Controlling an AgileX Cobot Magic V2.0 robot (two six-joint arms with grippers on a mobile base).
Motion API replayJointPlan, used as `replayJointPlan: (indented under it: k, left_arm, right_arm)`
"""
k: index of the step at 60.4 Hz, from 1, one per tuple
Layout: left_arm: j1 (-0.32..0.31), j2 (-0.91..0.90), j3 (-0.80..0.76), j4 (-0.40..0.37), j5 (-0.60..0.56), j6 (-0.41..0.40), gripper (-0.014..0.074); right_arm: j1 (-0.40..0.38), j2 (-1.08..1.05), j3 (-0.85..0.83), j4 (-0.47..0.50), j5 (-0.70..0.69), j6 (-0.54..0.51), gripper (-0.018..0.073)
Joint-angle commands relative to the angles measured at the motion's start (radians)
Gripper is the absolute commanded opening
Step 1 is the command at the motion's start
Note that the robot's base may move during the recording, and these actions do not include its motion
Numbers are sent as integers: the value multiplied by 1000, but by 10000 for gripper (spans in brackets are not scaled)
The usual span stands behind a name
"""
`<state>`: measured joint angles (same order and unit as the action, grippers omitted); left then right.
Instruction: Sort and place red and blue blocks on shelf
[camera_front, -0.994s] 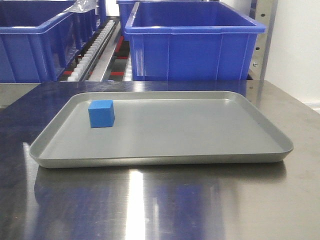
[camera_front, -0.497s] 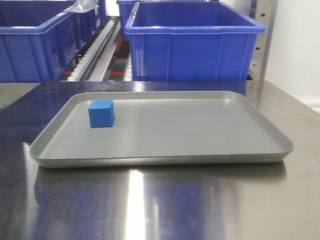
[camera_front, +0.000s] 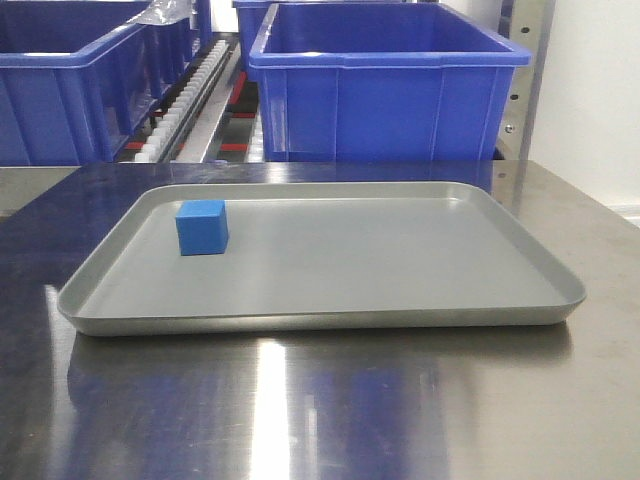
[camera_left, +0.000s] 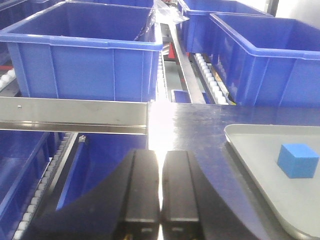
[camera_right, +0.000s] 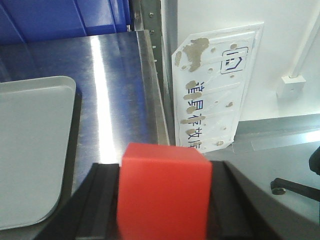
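Left gripper (camera_left: 161, 155): two matte black rectangular fingers (camera_left: 142, 185) with rounded tips, a small recess near each base, flanked by black sloped shoulders. Right gripper (camera_right: 165, 172): black side plates (camera_right: 100, 200) with bevelled outer edges.

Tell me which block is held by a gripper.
The red block, clamped in the right gripper; the blue block sits free on the grey tray.

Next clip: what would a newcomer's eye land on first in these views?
The bright red block fills the right wrist view, clamped in the right hand. Next comes the lone blue block, sitting near the left end of the grey tray, with large blue bins on the shelf behind it. The left hand is shut and empty, off to the tray's left.
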<state>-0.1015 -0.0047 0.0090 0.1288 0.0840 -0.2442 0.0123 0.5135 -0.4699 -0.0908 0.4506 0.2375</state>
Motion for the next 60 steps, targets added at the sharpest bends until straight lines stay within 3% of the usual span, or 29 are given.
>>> replayJointPlan:
  k: [1, 16, 24, 29, 39, 60]
  left_arm:
    - [-27, 30, -16, 8, -94, -1, 129]
    - [-134, 403, -409, 144, -8, -1, 129]
    - [-143, 602, -657, 148, 132, -1, 129]
    - [-143, 706, -755, 148, 160, -1, 129]
    - [-143, 827, -814, 146, 152, -1, 129]
    - [-143, 864, -808, 126, 110, -1, 129]
  right_arm:
    - [-9, 1, -27, -5, -84, -3, 57]
    - [-9, 1, -27, -5, -84, -3, 57]
    - [-9, 1, -27, -5, -84, -3, 57]
    - [-9, 1, -27, -5, -84, -3, 57]
    - [-9, 1, -27, -5, -84, -3, 57]
    - [-9, 1, -27, -5, -84, -3, 59]
